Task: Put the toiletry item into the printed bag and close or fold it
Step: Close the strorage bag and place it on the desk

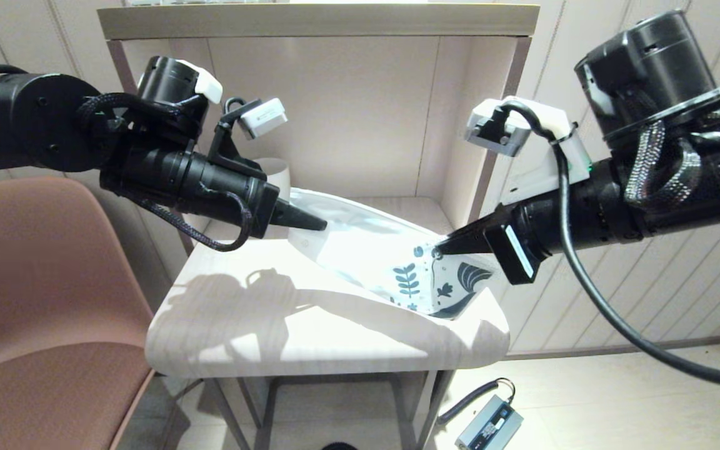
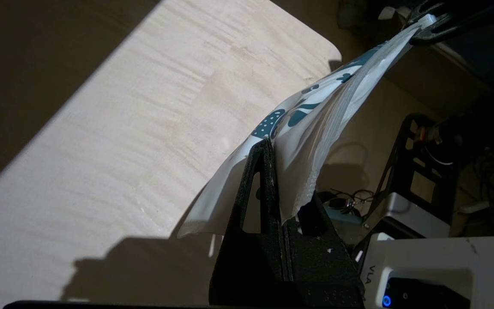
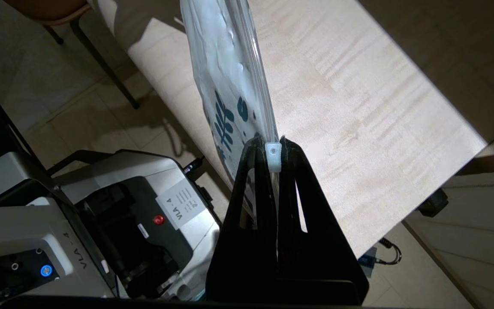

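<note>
Bench [image 1: 260, 325] of pale wood is seen below the printed bag [image 1: 385, 256], which is held stretched in the air between both arms. Its plain end is clamped by the fingers of the left gripper [image 1: 317, 224], and its zip slider [image 3: 273, 155] at the leaf-printed end is pinched by the right gripper [image 1: 440, 249]. The comb cannot be made out.

Right hand [image 3: 275, 148] pinching printed bag [image 3: 230, 90] edge, possibly zip slider.
</note>
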